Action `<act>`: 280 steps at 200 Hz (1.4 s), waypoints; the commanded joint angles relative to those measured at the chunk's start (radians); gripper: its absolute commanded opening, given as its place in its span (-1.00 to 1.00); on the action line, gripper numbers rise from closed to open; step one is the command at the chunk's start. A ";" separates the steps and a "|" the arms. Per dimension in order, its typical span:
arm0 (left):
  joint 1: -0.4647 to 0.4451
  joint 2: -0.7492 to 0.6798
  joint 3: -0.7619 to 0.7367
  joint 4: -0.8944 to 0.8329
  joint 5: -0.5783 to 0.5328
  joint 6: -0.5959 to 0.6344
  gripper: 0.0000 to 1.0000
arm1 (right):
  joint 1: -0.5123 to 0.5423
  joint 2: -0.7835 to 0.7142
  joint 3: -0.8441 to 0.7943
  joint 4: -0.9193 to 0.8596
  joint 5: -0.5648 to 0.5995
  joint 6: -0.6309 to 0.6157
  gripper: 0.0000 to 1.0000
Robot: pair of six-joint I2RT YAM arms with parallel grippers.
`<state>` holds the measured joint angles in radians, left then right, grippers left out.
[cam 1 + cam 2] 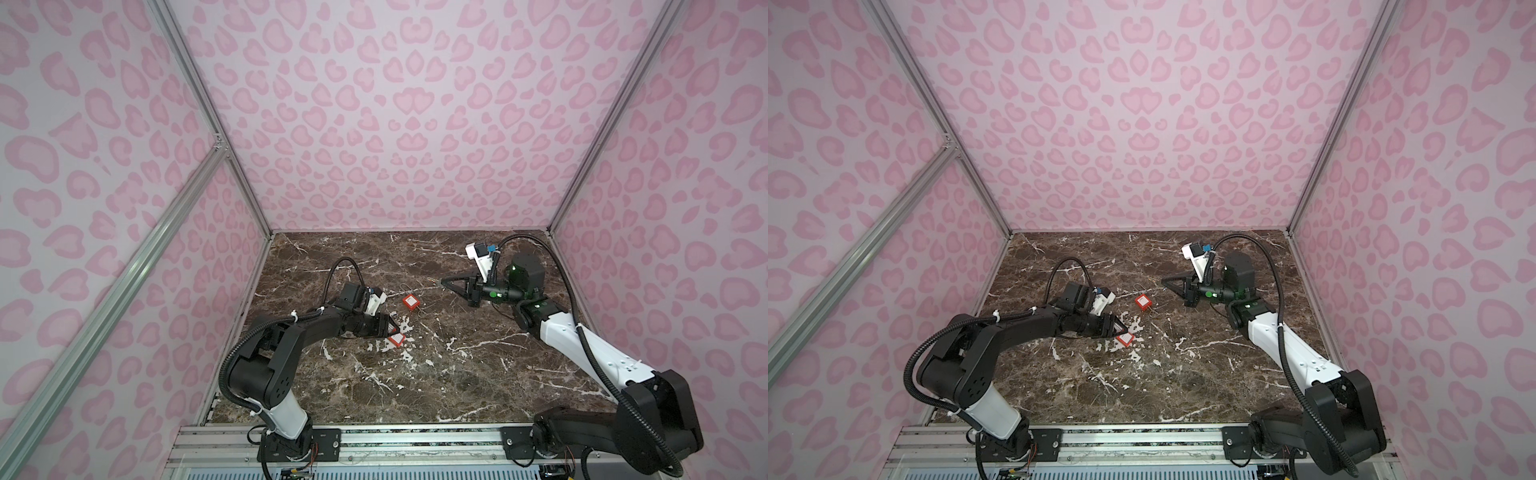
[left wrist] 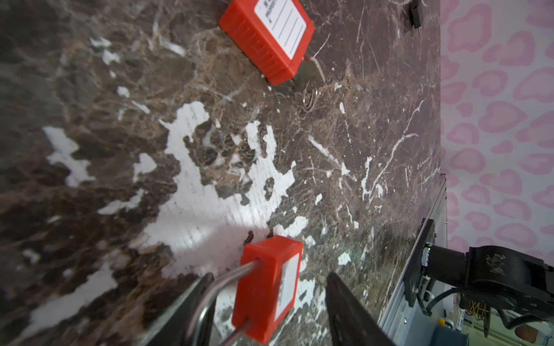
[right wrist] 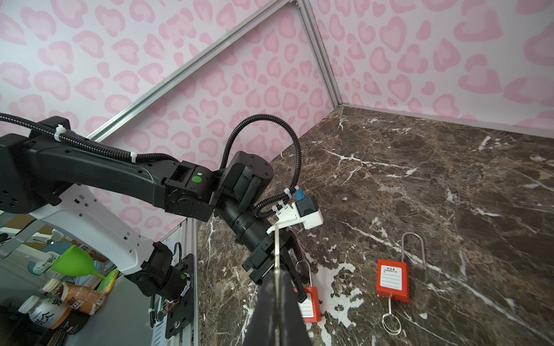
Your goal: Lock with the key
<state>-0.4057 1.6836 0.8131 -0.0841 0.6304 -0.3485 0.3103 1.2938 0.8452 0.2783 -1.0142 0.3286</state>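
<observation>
Left of centre, the left claw (image 1: 394,330) stands open astride 1 red padlock (image 1: 396,340) on the marble table (image 1: 457,374); a 2nd padlock (image 1: 410,301) lies just beyond. Right of centre, the right claw (image 1: 444,281) is closed tight on a key (image 3: 277,254).

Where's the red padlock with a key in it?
The keyed padlock lies flat on the table in both top views, between the left gripper and right gripper, just beyond the other padlock.

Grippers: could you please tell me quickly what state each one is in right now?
Left gripper: open, jaws standing either side of the near red padlock.
Right gripper: shut on the key, its blade sticking out.
</observation>
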 commanded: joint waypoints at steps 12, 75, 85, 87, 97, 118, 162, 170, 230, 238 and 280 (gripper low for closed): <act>0.001 0.038 0.049 -0.036 -0.056 -0.007 0.22 | -0.001 -0.001 0.012 -0.045 0.000 -0.044 -1.00; -0.003 0.096 0.123 -0.021 -0.021 -0.028 0.22 | -0.001 -0.008 0.022 -0.105 0.004 -0.089 -1.00; -0.005 0.109 0.135 -0.019 -0.007 -0.030 0.22 | -0.001 -0.010 0.019 -0.105 0.006 -0.088 -1.00; -0.005 0.111 0.136 -0.020 -0.005 -0.030 0.22 | -0.001 -0.009 0.019 -0.105 0.006 -0.088 -1.00; -0.008 0.122 0.148 -0.020 0.003 -0.030 0.22 | -0.001 -0.010 0.017 -0.103 0.007 -0.087 -1.00; -0.011 0.137 0.163 -0.019 0.023 -0.036 0.22 | -0.001 -0.011 0.014 -0.104 0.006 -0.086 -1.00; -0.022 0.161 0.193 -0.011 0.045 -0.052 0.22 | 0.000 -0.015 0.010 -0.105 0.006 -0.085 -1.00; -0.026 0.166 0.198 -0.012 0.050 -0.054 0.22 | 0.000 -0.014 0.011 -0.103 0.005 -0.086 -1.00; -0.064 0.192 0.226 -0.001 0.051 -0.060 0.22 | -0.001 -0.021 0.006 -0.108 0.008 -0.087 -1.00; -0.064 0.191 0.231 -0.001 0.049 -0.058 0.23 | 0.000 -0.022 0.005 -0.108 0.008 -0.086 -1.00; -0.066 0.176 0.242 -0.017 -0.011 -0.051 0.25 | -0.001 -0.028 0.003 -0.115 0.009 -0.089 -1.00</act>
<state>-0.4713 1.8706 1.0397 -0.1024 0.6567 -0.4103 0.3096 1.2709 0.8555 0.1658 -1.0103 0.2501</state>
